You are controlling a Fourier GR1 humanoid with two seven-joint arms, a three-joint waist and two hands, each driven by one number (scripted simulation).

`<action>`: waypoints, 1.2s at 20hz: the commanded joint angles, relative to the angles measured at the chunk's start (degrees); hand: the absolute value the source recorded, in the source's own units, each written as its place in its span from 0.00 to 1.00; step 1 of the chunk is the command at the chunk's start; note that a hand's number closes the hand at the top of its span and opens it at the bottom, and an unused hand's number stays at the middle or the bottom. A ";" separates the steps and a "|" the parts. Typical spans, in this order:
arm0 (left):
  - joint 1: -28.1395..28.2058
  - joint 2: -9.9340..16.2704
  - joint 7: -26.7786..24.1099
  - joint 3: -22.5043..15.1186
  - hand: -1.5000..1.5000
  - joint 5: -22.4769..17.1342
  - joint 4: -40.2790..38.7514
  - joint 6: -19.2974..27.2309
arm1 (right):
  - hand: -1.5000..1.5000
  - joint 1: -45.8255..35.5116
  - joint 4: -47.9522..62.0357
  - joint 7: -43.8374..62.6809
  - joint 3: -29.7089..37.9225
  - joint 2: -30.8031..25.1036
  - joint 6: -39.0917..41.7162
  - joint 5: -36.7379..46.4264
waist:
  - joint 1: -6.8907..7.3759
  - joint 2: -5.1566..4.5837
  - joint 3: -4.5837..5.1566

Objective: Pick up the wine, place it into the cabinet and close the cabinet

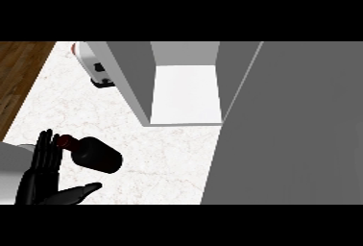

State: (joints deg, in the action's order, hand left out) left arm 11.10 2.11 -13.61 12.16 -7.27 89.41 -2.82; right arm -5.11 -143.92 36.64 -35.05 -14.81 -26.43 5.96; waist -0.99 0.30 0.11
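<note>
- One hand (44, 178), the robot's left, shows at the lower left of the view, fingers (47, 149) straight and apart, thumb spread toward the cabinet; it holds nothing.
- Wine (96, 153), a dark bottle, stands upright on the pale counter (163, 158), well short of the cabinet's open front, its reddish neck by the fingers.
- Bottle neck and fingertips look to be touching or just beside each other; which one cannot be told.
- Cabinet (186, 91) stands open at the far side of the counter, its white floor bare to view, grey walls either side.
- Door (297, 129), a broad grey panel, swings out on the cabinet's right and covers that side of the counter.
- Left of the cabinet, partly hidden by its wall, sits a white and black appliance (96, 67).
- Beyond the counter, farther left of the cabinet, runs a wood floor (18, 72).
</note>
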 commanded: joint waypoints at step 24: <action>-14.14 2.72 -14.46 3.55 0.00 -3.46 -34.29 -9.37 | 0.00 1.82 -12.70 5.66 -6.19 -6.30 -5.31 9.94 | -0.59 0.13 -0.02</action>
State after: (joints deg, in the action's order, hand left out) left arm -1.08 4.58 -28.03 15.45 -10.42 57.52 -11.98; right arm -8.06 -143.81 38.22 -37.86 -18.45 -31.19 6.82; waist -1.12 0.30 0.11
